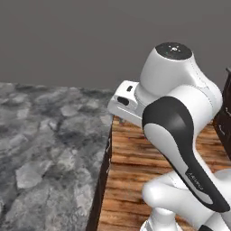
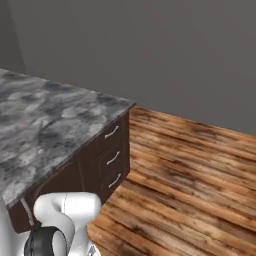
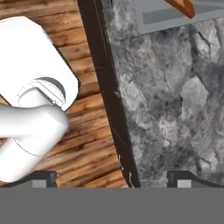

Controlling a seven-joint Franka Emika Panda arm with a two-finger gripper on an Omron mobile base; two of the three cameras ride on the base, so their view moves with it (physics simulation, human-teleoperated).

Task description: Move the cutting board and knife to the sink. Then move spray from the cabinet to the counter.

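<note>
Fingertips: my gripper (image 3: 111, 180) shows two dark tips at the bottom of the hand view, set wide apart, nothing between them.
Under the hand: counter (image 3: 175, 100) edge, its dark front face running up the hand view, wooden floor (image 3: 83, 113) on the other side. I'm straddling the edge, not over any target.
Sink: grey steel corner (image 3: 153, 15) at the top of the hand view, set into the stone.
In the sink: a brown wooden piece (image 3: 181, 5) pokes in from the top edge over the basin. Could be the knife handle or a board edge; too cropped for me to tell.
Spray, cabinet: a dark brown panel (image 1: 223, 117) sits at the right edge of the left base view; can't confirm it's the cabinet. No bottle visible to me.
Base views: bare marbled counter, drawers with curved silver handles (image 2: 112, 158), grey wall.
Stage (my guess): sink part looks under way or done; spray fetch ahead.
Risk 1: the arm is folded close to the counter; a swing toward the cabinet could clip the counter edge.
Risk 2: no sight line on the spray, so a blind reach could knock a small trigger bottle over.
Risk 3: driving the base with the hand lowered to the counter could drag the tips along the stone.
</note>
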